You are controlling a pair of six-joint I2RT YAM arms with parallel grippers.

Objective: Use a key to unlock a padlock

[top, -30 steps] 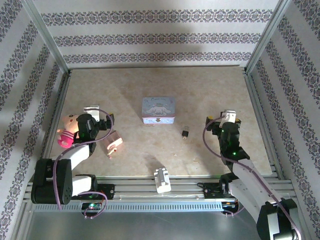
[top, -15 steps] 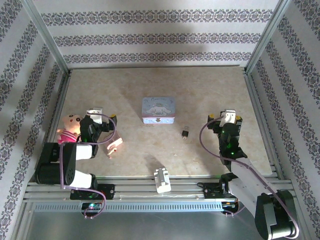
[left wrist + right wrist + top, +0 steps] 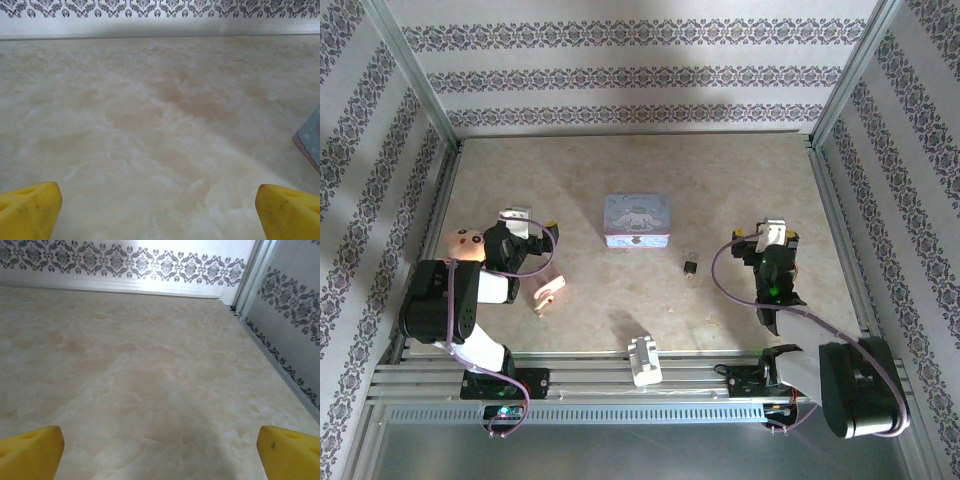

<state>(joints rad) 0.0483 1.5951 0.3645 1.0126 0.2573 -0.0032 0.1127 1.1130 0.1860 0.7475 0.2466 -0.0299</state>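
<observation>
The tiny dark padlock [image 3: 690, 266] lies on the beige table, right of centre, with a small silvery bit at its far end. I cannot tell the key apart at this size. My left gripper [image 3: 530, 228] hovers over the left side of the table, far from the padlock. It is open, its yellow fingertips [image 3: 30, 210] wide apart over bare table. My right gripper [image 3: 765, 238] is to the right of the padlock, about a hand's width away. Its yellow fingertips [image 3: 31, 452] are spread wide and it holds nothing.
A lilac tin [image 3: 637, 220] stands at the centre, and its corner [image 3: 309, 145] reaches into the left wrist view. A pink clip-like object [image 3: 548, 290] and a pink doll [image 3: 460, 243] lie by the left arm. A white blocky piece [image 3: 644, 358] sits at the near edge.
Both arms have raised their elbows, which now sit higher in the view. The left gripper has shifted slightly up and right. Both grippers stay open, and the padlock has not moved.
</observation>
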